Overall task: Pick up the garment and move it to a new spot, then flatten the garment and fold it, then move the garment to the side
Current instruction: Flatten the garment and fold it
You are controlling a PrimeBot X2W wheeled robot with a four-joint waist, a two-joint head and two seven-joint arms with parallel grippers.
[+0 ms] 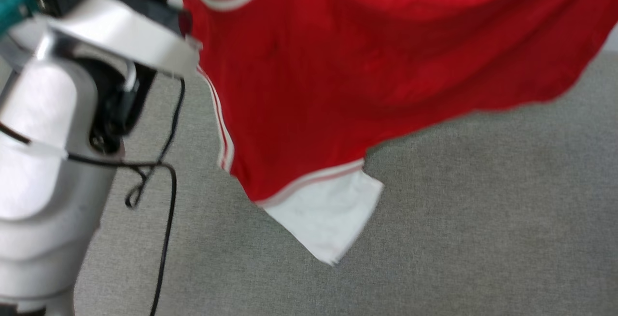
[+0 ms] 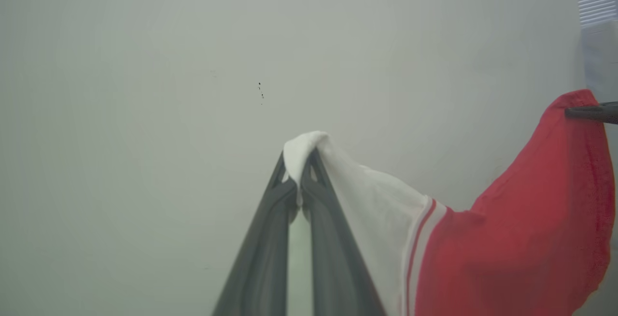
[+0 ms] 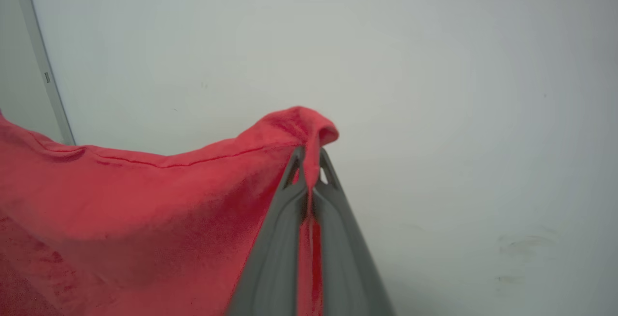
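1. The left end effector (image 2: 300,181) is shut tight on a white sleeve (image 2: 367,195) of the garment (image 1: 362,65). A bit of white cloth pokes out past its tips.
2. The right end effector (image 3: 309,171) is shut too. It pinches a red edge of the garment, and a small red bump sticks up above its tips.
3. The garment hangs in the air between the 2 end effectors, spread out wide. Its red middle sags down.
4. The other white sleeve (image 1: 328,219) dangles lowest, over the grey surface (image 1: 483,219). I cannot tell if it touches that surface.
5. In the head view, a pale arm (image 1: 43,137) and a black cable (image 1: 166,210) sit just left of the garment.
6. The pick-up looks done, because the garment is up off the surface.
7. I think the carry to a new spot is the step going on now.
8. Left to do: lay the garment down, smooth it flat, fold it, and move it to the side.
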